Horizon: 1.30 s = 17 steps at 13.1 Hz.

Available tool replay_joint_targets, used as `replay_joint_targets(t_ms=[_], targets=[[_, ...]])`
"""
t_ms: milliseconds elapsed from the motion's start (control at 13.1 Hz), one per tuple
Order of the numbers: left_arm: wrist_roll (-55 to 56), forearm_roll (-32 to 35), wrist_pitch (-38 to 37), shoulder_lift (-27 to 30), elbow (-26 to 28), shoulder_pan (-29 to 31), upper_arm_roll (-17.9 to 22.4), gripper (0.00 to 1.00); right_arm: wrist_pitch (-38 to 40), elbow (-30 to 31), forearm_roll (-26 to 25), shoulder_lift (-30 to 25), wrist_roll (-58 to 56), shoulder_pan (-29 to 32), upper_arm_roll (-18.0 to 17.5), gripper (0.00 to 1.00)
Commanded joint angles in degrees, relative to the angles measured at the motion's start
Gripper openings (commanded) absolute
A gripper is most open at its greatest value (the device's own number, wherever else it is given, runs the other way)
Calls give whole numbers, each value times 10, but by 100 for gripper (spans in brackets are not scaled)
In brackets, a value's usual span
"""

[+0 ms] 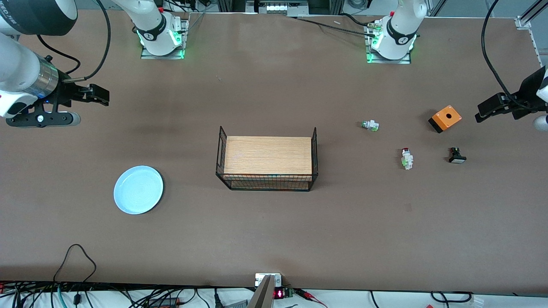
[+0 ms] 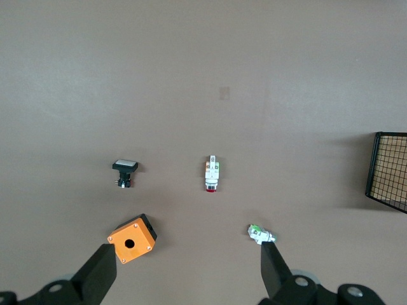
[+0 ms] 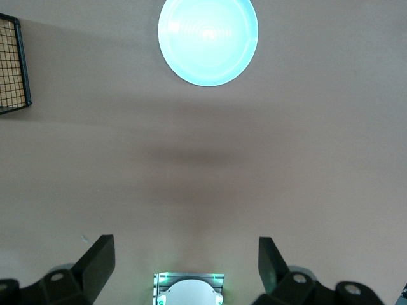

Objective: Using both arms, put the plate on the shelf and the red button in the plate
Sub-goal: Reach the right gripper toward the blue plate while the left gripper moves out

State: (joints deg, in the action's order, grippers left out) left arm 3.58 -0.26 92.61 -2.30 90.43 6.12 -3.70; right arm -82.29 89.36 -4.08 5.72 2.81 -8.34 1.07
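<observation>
The pale blue plate [image 1: 138, 189] lies flat on the table toward the right arm's end; it also shows in the right wrist view [image 3: 208, 39]. The red button [image 1: 406, 158] lies on its side toward the left arm's end, between the green-capped switch [image 1: 370, 125] and the black button [image 1: 457, 155]; it also shows in the left wrist view [image 2: 212, 174]. My right gripper [image 1: 96, 96] hangs open and empty, high over the table at its arm's end, apart from the plate. My left gripper [image 1: 488, 110] hangs open and empty beside the orange box [image 1: 445, 118].
A black wire basket [image 1: 314, 145] holding a wooden block [image 1: 267, 155] stands mid-table. In the left wrist view the orange box [image 2: 132, 238], black button [image 2: 124, 173] and green-capped switch [image 2: 261, 234] lie near my open fingers [image 2: 102, 270]. Cables run along the table's near edge.
</observation>
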Motion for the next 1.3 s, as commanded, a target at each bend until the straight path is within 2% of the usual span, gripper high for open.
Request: replay_joint_targets(t_ms=[0, 229, 457, 610, 762, 1067, 1219], targets=[[-12, -2, -2, 9, 4, 6, -2, 100, 2, -9, 12, 10, 8, 2, -2, 100], [-12, 2, -2, 9, 4, 5, -2, 100, 0, -15, 12, 31, -4, 21, -2, 100], [-10, 3, -3, 8, 4, 5, -3, 100, -81, -18, 13, 82, -5, 44, -2, 100], [-10, 3, -3, 7, 4, 5, -3, 100, -107, -23, 14, 103, -2, 62, -1, 100], [-4, 3, -6, 7, 4, 5, -3, 100, -124, -34, 53, 123, 3, 78, -1, 100], [-2, 3, -8, 5, 5, 3, -3, 100, -176, -36, 63, 171, -5, 91, -1, 100], [-2, 3, -26, -9, 6, -2, -4, 100, -214, -35, 125, 217, -4, 126, -1, 100]])
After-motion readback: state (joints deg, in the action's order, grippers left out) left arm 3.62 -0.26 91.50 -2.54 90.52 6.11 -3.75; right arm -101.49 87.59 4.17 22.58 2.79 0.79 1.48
